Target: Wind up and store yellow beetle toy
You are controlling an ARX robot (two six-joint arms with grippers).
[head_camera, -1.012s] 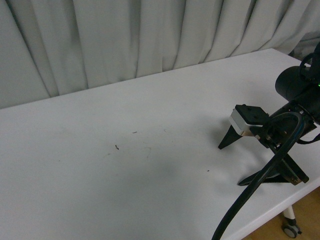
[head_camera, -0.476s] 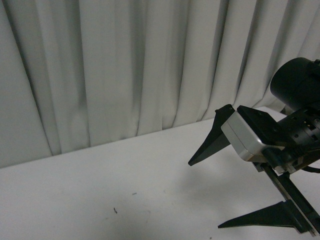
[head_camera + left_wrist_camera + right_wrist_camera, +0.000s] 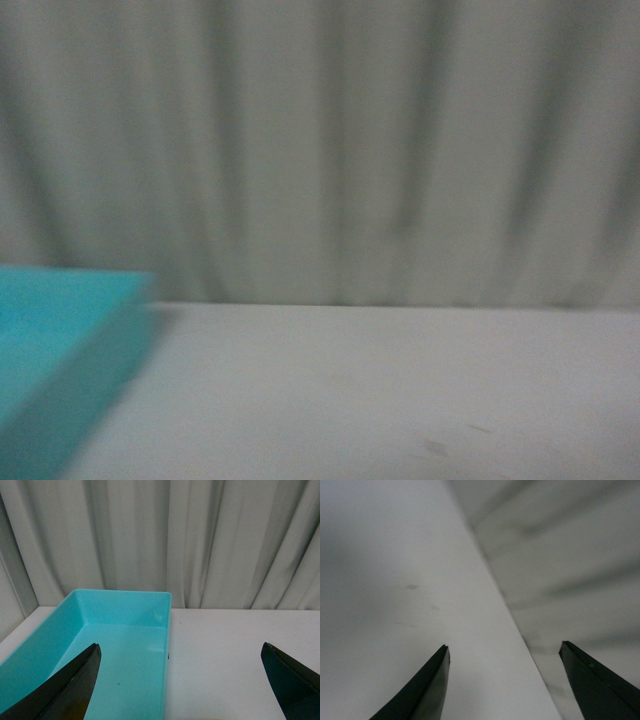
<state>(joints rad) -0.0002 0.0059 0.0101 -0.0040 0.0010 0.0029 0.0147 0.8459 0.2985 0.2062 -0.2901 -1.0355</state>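
Observation:
The yellow beetle toy is out of view in every frame. My left gripper (image 3: 180, 652) is open, its black fingers (image 3: 65, 690) spread wide above the near end of an empty turquoise bin (image 3: 75, 605) and the bare white table (image 3: 235, 645) beside it. My right gripper (image 3: 505, 652) is open too, with nothing between its fingers (image 3: 425, 690); beyond them lie the white table (image 3: 395, 605) and its far edge against the curtain. The front view is blurred. It shows a corner of the turquoise bin (image 3: 60, 350) at lower left and neither arm.
A pale pleated curtain (image 3: 165, 535) hangs behind the table along its far edge. A few small dark specks (image 3: 440, 445) mark the tabletop in the front view.
The front view has swung up and left: the right arm and gripper that filled its right side have left the frame, and the turquoise bin has entered at lower left.

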